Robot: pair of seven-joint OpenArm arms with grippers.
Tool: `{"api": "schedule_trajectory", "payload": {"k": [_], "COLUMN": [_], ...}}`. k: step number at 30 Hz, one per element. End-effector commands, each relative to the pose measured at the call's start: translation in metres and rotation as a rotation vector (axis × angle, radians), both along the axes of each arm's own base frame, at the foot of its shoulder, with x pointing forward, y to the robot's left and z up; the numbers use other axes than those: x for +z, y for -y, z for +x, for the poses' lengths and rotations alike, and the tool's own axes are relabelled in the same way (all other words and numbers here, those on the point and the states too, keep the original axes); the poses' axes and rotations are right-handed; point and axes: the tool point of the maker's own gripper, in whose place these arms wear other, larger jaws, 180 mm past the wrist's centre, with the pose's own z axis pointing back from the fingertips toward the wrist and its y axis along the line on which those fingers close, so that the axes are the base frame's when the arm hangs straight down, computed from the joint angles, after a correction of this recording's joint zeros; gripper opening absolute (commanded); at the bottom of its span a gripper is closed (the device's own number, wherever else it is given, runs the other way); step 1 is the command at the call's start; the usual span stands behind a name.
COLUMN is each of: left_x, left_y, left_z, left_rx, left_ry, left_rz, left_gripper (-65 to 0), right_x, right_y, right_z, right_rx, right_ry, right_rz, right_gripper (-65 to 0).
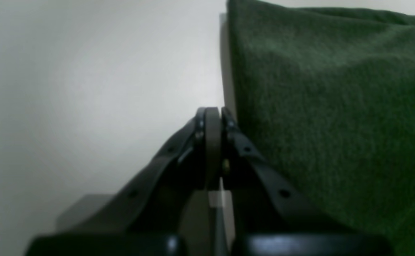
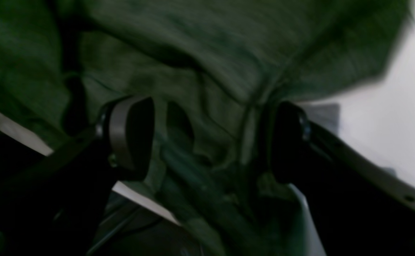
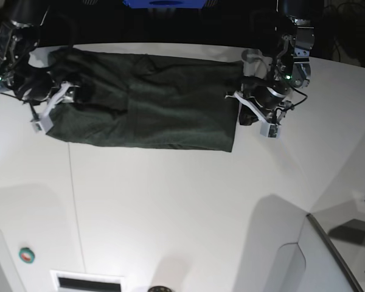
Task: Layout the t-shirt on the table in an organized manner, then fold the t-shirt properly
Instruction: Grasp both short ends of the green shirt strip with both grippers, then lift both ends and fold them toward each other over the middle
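Glossy white tabletop [image 3: 182, 201], crossed by 1 thin dark seam, is being occupied at its far side by the t-shirt [image 3: 146, 100], a dark green, soft, matte cloth laid out as a long, wrinkled band. The left claw [image 1: 213, 113] is being kept fully closed beside the shirt's edge, gripping nothing. The right claw [image 2: 207, 138] is closing from wide apart over bunched cloth, nothing clamped.
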Motion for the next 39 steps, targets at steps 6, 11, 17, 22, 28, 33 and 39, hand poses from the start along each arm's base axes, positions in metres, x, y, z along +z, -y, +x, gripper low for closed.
{"api": "schedule_trajectory", "payload": {"k": [6, 11, 17, 22, 28, 33, 39], "left_x": [-0.006, -0.008, -0.008, -0.003, -0.001, 0.000, 0.001], "left_y": [0.002, 0.018, 0.043, 0.046, 0.046, 0.057, 0.067], "left_z": [-0.007, -0.008, -0.006, 0.003, 0.007, 0.007, 0.007], "left_rx": [-0.015, -0.020, -0.086, -0.090, -0.090, -0.087, -0.108], "left_ry": [-0.045, -0.046, -0.046, -0.028, -0.019, -0.016, -0.013], "left_rz": [0.017, -0.012, -0.026, -0.029, -0.029, -0.053, -0.061], "left_gripper": [-65.0, -65.0, -65.0, -65.0, -65.0, -65.0, -65.0], "right_x": [-0.011, -0.009, -0.002, 0.018, 0.059, 0.072, 0.082], "right_y": [-0.011, -0.011, -0.009, -0.002, -0.018, -0.039, -0.083], "right_z": [-0.018, -0.014, 0.002, 0.018, 0.031, 0.035, 0.033], "right_rx": [0.040, 0.040, 0.042, 0.061, 0.211, 0.294, 0.383], "right_ry": [-0.082, -0.073, -0.039, 0.031, 0.121, 0.148, 0.170], "right_rz": [-0.008, -0.008, -0.016, -0.067, -0.170, -0.184, -0.142], "right_gripper": [-27.6, -32.6, -65.0, -64.8, -64.8, -64.8, -64.8]}}
